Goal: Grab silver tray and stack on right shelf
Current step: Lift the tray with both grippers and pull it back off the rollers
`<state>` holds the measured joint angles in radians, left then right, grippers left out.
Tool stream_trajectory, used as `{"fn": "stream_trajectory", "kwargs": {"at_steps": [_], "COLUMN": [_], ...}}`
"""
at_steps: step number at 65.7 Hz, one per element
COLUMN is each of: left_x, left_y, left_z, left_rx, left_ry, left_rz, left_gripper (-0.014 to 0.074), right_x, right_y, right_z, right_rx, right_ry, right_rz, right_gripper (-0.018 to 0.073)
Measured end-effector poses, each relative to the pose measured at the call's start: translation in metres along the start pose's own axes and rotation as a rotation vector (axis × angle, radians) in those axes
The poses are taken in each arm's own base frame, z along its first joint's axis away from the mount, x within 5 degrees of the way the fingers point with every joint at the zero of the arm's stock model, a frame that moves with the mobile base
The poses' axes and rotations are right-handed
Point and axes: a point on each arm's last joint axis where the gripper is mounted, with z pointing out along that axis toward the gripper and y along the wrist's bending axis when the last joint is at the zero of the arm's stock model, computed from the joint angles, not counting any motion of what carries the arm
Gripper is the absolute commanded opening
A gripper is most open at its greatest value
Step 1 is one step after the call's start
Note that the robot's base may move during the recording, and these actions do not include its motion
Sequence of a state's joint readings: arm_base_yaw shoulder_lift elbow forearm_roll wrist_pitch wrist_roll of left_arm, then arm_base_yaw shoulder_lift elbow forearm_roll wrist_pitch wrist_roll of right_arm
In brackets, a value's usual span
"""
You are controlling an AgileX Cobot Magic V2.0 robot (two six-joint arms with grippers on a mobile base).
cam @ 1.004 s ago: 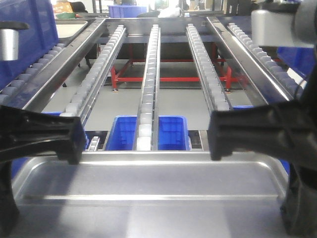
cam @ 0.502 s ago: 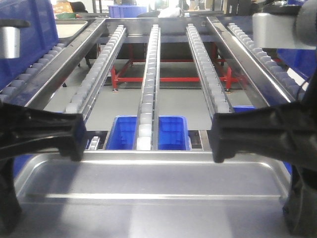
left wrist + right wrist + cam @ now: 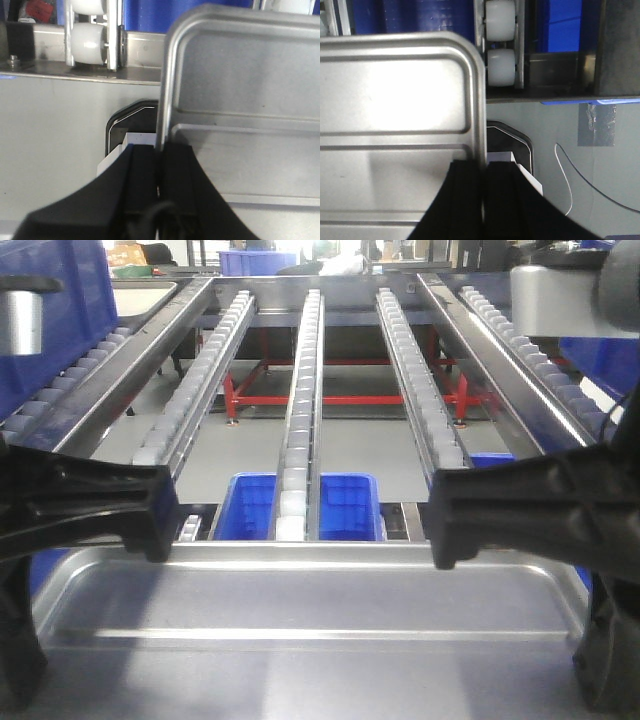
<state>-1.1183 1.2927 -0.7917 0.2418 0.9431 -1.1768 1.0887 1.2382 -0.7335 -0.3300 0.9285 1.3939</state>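
The silver tray (image 3: 300, 610) fills the bottom of the front view, held level between my two black grippers, its far rim just short of the right shelf's (image 3: 300, 390) front bar. My left gripper (image 3: 150, 515) is shut on the tray's left rim; the left wrist view shows that gripper (image 3: 160, 165) pinching the thin edge of the tray (image 3: 240, 100). My right gripper (image 3: 445, 520) is shut on the right rim, and the right wrist view shows its jaws (image 3: 484, 175) on either side of the tray's (image 3: 395, 100) edge. White shelf wheels (image 3: 500, 65) lie just ahead.
A blue bin sits on the floor under the rack's front. A red frame (image 3: 340, 400) stands farther back below the rails. A blue crate (image 3: 50, 300) rests on the neighbouring left rack. A thin cable (image 3: 565, 175) lies on the grey floor.
The tray and both grippers have shifted slightly to the right; both grips are unchanged.
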Motion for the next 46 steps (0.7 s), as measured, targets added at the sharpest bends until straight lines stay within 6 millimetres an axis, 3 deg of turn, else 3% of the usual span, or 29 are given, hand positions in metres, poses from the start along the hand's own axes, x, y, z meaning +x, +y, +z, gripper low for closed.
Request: {"fn": "stream_trajectory", "kwargs": {"at_steps": [46], "left_x": [-0.0001], "left_y": [-0.0001], "left_z": [0.0000], "left_rx": [0.001], "left_ry": [-0.001], "left_rz": [0.000], "left_gripper": [-0.0100], "right_x": [0.0000], "right_y": [-0.0002], "right_z": [0.0000], "right_rx": [0.002], "right_ry": [0.000], "right_rz": [-0.001], "right_gripper": [0.0070]}}
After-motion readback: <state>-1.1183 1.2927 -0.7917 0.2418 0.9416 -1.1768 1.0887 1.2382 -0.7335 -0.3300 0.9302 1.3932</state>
